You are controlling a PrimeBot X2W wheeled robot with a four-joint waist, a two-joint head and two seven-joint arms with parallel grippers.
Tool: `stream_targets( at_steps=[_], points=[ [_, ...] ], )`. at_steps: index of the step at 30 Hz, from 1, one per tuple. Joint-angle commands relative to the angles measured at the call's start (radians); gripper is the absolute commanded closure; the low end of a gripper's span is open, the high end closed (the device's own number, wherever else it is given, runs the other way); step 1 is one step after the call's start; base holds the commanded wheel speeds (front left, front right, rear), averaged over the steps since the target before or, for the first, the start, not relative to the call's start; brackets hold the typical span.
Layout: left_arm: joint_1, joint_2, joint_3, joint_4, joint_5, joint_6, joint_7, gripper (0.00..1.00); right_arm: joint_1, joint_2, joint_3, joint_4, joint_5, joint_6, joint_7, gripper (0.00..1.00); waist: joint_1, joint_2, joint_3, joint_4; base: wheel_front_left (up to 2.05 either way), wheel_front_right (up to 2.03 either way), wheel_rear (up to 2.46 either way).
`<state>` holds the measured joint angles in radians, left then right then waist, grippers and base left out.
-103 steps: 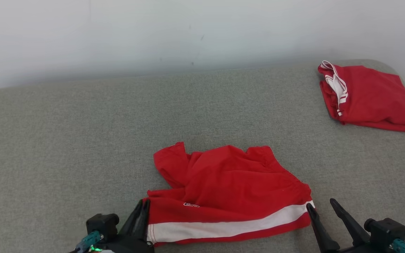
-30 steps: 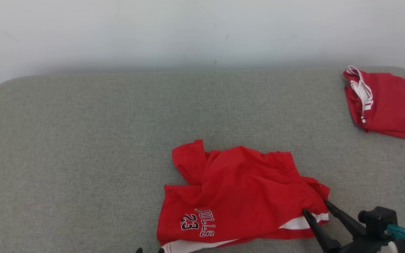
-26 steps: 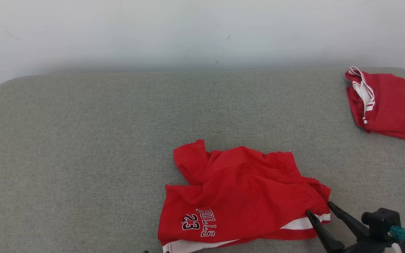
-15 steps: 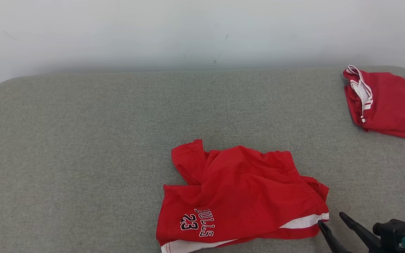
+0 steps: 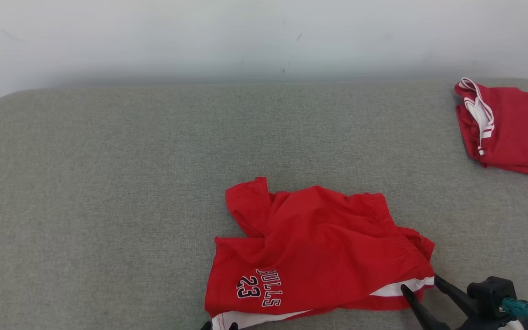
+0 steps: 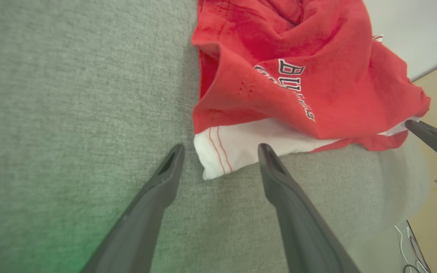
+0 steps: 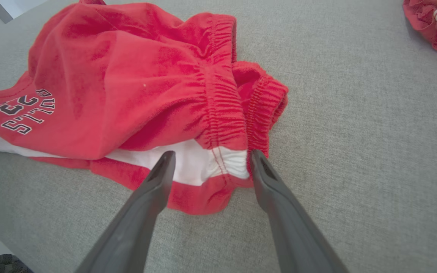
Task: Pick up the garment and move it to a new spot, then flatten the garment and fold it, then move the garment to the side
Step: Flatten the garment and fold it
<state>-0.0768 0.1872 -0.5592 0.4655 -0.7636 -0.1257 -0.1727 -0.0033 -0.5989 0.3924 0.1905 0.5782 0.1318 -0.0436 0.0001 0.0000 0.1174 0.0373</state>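
The garment is a pair of red shorts with a white side stripe and a "BULLS 23" print, lying rumpled near the front of the grey cushion. My left gripper stands open, its fingers astride the white hem corner at the garment's left end. My right gripper is open too, its fingers either side of the gathered waistband end of the garment. Neither pair of jaws has closed on the cloth.
A second red garment with white trim lies folded at the cushion's far right corner. A pale wall runs behind the cushion. The cushion's front edge is just behind both grippers; wide bare cushion lies to the left and beyond.
The printed layer now lies folded over the front stripe. In the last second my right gripper drew back, then came forward onto the waistband again. My left fingertips have come back at the bottom edge.
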Motion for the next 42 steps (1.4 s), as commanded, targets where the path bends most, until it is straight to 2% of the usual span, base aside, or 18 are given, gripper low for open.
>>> stream_targets(
  at_steps=[1, 2, 3, 7, 12, 21, 25, 29, 33, 37, 42],
  points=[
    [-0.025, -0.006, -0.010, 0.033, -0.014, -0.002, 0.012, 0.04, -0.016, 0.003, 0.011, 0.010, 0.001, -0.003, 0.004, 0.15, -0.0001, 0.0000, 0.005, 0.007, 0.00, 0.00, 0.00],
    [-0.033, -0.012, -0.018, 0.044, -0.020, -0.002, 0.007, 0.76, -0.023, 0.004, 0.021, 0.013, 0.004, -0.003, 0.003, 0.91, -0.0001, 0.0000, 0.006, 0.010, 0.00, 0.00, 0.00],
    [-0.039, -0.019, -0.029, 0.054, -0.029, -0.003, 0.008, 1.00, -0.028, 0.005, 0.030, 0.017, 0.007, -0.003, 0.000, 1.00, -0.0001, 0.0000, 0.006, 0.012, 0.00, 0.00, 0.00],
    [-0.039, -0.029, -0.053, 0.028, -0.090, -0.003, -0.009, 1.00, -0.031, 0.002, 0.045, 0.018, 0.018, -0.003, -0.015, 1.00, -0.0001, 0.0000, 0.005, 0.018, 0.00, 0.00, 0.00],
    [-0.020, 0.016, -0.066, -0.005, -0.114, -0.003, -0.048, 1.00, 0.000, -0.013, 0.045, -0.001, 0.048, -0.003, -0.045, 1.00, -0.0001, 0.0000, -0.008, 0.022, 0.00, 0.00, 0.00],
    [-0.035, 0.096, 0.040, -0.202, -0.096, 0.004, -0.087, 1.00, -0.010, -0.041, 0.044, -0.158, 0.118, -0.003, -0.043, 1.00, -0.0001, 0.0000, -0.026, 0.010, 0.00, 0.00, 0.00],
    [-0.112, 0.154, 0.070, -0.295, -0.084, 0.011, -0.044, 1.00, -0.065, -0.039, 0.034, -0.232, 0.162, -0.003, -0.001, 1.00, -0.0001, 0.0000, -0.023, 0.005, 0.00, 0.00, 0.00],
    [-0.280, 0.203, 0.089, -0.345, -0.082, 0.006, 0.046, 1.00, -0.183, -0.037, 0.016, -0.282, 0.232, -0.003, 0.058, 1.00, -0.0001, 0.0000, 0.002, -0.004, 0.00, 0.00, 0.00],
    [-0.535, 0.250, 0.111, -0.319, -0.096, 0.002, 0.163, 1.00, -0.393, -0.017, 0.016, -0.273, 0.327, -0.003, 0.147, 1.00, -0.0001, 0.0000, 0.067, -0.031, 0.00, 0.00, 0.00],
    [-0.840, 0.238, 0.118, -0.248, -0.113, -0.004, 0.260, 1.00, -0.672, 0.019, -0.002, -0.174, 0.403, -0.003, 0.234, 1.00, -0.0001, 0.0000, 0.184, -0.051, 0.00, 0.00, 0.00],
    [-1.208, 0.230, 0.151, -0.075, -0.101, -0.004, 0.293, 1.00, -1.037, 0.087, -0.001, -0.023, 0.436, -0.003, 0.308, 1.00, -0.0001, 0.0000, 0.340, -0.072, 0.00, 0.00, 0.00]
  ],
)
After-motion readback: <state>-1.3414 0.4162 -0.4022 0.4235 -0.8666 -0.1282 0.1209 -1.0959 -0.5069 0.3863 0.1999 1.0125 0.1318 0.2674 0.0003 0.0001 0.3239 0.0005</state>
